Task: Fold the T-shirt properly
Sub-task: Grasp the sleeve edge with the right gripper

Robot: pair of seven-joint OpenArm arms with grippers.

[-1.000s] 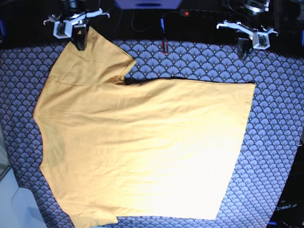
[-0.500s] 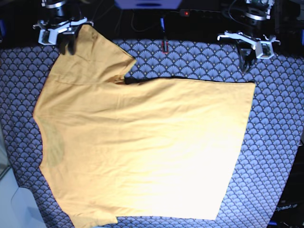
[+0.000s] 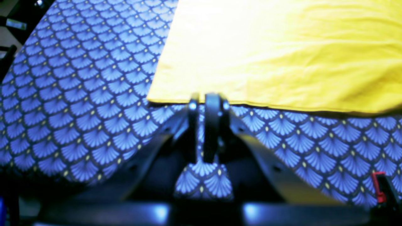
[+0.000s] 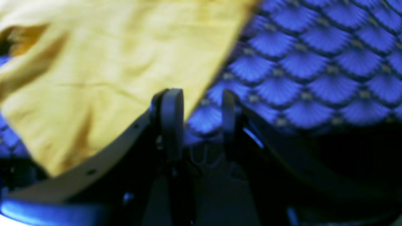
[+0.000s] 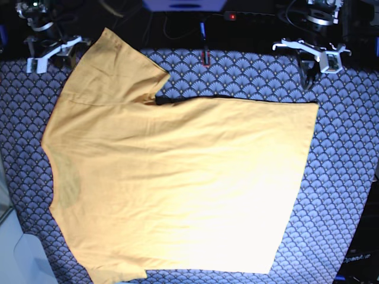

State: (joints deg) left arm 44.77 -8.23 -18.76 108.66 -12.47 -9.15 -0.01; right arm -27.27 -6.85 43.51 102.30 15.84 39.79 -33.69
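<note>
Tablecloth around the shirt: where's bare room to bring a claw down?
Bare tablecloth lies right of the T-shirt hem, and along the top edge between the sleeve and the left claw. Narrower strip on the left, past the collar. The shirt covers the middle and bottom.

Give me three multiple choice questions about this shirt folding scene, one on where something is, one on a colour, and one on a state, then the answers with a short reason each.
1. Where does the T-shirt lie?
A. spread on the patterned tablecloth
B. hanging from one arm
C. inside a box

2. What colour is the T-shirt?
A. red
B. yellow-orange
C. green

3. How does the right tool stand?
A. shut on the sleeve
B. shut on the cloth's edge
C. open, holding nothing

Answers: 1 A, the base view shows it flat on the blue scallop cloth. 2 B, every view shows yellow-orange fabric. 3 C, the right wrist view shows a gap between its fingers with the shirt edge, tablecloth and the dark area past the table behind.
</note>
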